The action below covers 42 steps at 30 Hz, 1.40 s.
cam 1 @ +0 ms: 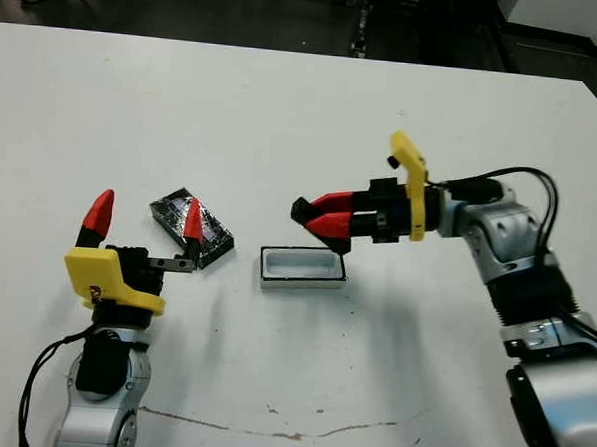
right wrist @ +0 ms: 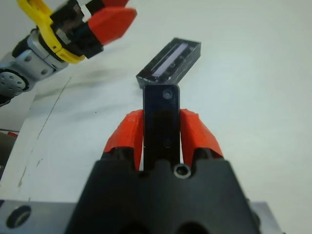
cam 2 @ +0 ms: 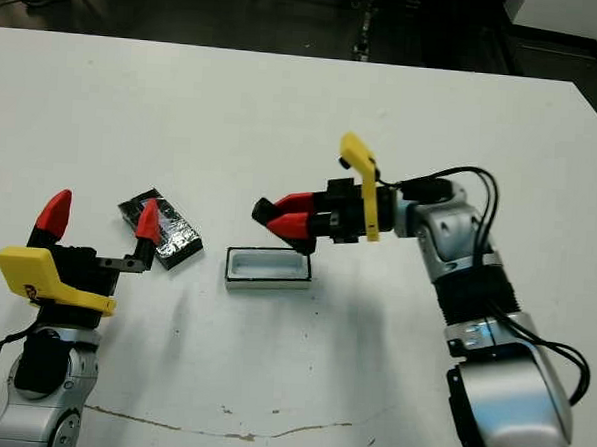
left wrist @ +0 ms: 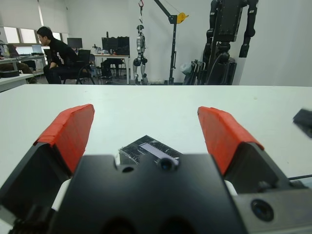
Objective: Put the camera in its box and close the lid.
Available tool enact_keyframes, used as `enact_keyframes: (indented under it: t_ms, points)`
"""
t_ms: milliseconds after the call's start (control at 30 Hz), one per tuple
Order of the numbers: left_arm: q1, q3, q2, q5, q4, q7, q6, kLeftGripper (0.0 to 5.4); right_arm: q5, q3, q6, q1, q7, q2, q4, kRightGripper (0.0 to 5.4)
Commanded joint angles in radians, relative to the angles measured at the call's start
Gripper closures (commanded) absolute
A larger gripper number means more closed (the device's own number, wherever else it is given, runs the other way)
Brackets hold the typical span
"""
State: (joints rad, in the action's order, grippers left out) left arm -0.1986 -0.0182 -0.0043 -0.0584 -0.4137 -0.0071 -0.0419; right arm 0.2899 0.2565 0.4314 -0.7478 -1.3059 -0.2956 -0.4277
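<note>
My right gripper [cam 1: 314,216] is shut on the camera [right wrist: 162,105], a slim black bar that stands up between its red fingers in the right wrist view. It hovers just above the right end of the box [cam 1: 302,267], a small white-walled tray lying open on the table. The lid [cam 1: 206,237], glossy black with a pale strip, lies flat on the table to the left of the box. My left gripper [cam 1: 146,217] is open beside the lid, with one fingertip [cam 1: 192,221] in front of it. The left wrist view shows the lid [left wrist: 146,148] low between the spread fingers.
A thin brown crack line [cam 1: 268,427] runs across the white table near its front edge. Beyond the far edge there is a dark floor with stands. In the left wrist view a person [left wrist: 56,51] sits at desks, near robot rigs [left wrist: 226,39].
</note>
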Motion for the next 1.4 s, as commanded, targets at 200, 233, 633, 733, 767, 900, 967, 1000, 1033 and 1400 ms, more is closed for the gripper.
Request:
enact_keyframes:
  t_ms: [200, 233, 633, 733, 767, 900, 967, 1000, 1033, 1400]
  points:
    - [-0.001, -0.003, -0.001, -0.027, 0.016, -0.009, 0.001, 0.00, -0.021, 0.022, 0.017, 0.023, 0.027, 0.011, 0.016, 3.71]
    - [0.000, -0.004, -0.002, -0.030, 0.016, -0.009, 0.000, 0.00, -0.022, 0.025, 0.020, 0.023, 0.027, 0.011, 0.018, 3.71]
    - [-0.001, 0.000, 0.006, -0.002, 0.014, -0.002, 0.002, 0.00, -0.045, 0.059, -0.011, 0.024, 0.011, -0.001, 0.028, 3.71]
    - [-0.001, -0.001, 0.004, -0.012, 0.013, -0.006, 0.003, 0.00, -0.057, 0.073, -0.012, 0.022, 0.008, -0.009, 0.034, 3.71]
    - [-0.001, -0.002, 0.004, -0.013, 0.015, -0.007, 0.000, 0.00, -0.060, 0.076, -0.011, 0.021, 0.008, -0.012, 0.037, 3.71]
    - [-0.001, -0.002, 0.002, -0.016, 0.018, -0.007, -0.001, 0.00, -0.069, 0.087, 0.000, 0.019, 0.002, -0.020, 0.044, 3.71]
    - [-0.001, -0.001, 0.001, -0.014, 0.020, -0.006, -0.005, 0.00, -0.077, 0.093, -0.015, 0.017, -0.005, -0.023, 0.046, 3.71]
    - [-0.002, -0.001, 0.000, -0.013, 0.022, -0.005, -0.008, 0.00, -0.082, 0.095, -0.027, 0.016, -0.008, -0.024, 0.047, 3.71]
    - [-0.002, -0.001, 0.000, -0.012, 0.024, -0.005, -0.011, 0.00, -0.083, 0.095, -0.037, 0.015, -0.013, -0.022, 0.044, 3.71]
    - [-0.006, 0.004, -0.006, -0.003, 0.021, 0.006, -0.009, 0.00, -0.125, 0.130, -0.075, -0.002, -0.042, -0.021, 0.023, 3.71]
